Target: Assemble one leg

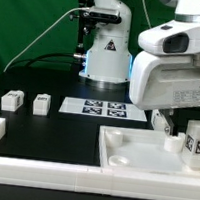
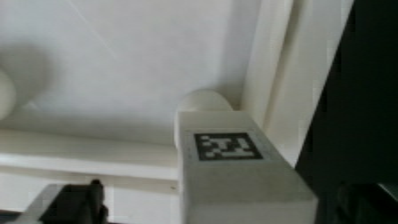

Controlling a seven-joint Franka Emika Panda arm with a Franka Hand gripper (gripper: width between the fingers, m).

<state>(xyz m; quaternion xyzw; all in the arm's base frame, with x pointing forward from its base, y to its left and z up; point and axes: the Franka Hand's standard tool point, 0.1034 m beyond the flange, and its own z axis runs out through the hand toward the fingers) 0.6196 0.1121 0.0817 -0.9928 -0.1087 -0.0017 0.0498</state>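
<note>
My end effector (image 2: 214,205) is over the white tray (image 2: 107,70), with the leg (image 2: 235,188) between its fingers. One dark finger (image 2: 75,203) stands clear of the leg. The other is hard to make out against the dark. The leg's face carries a black-and-white square tag (image 2: 226,147). Its far end meets a rounded bump (image 2: 208,99) by the tray's raised rim (image 2: 276,60). Beyond the rim is black tabletop (image 2: 359,80).

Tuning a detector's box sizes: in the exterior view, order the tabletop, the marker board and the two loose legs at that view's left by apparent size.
1. tabletop, largest, though also nearest the camera.
2. marker board.
3. outer leg and inner leg, smallest: they look alike, so unranked.
</note>
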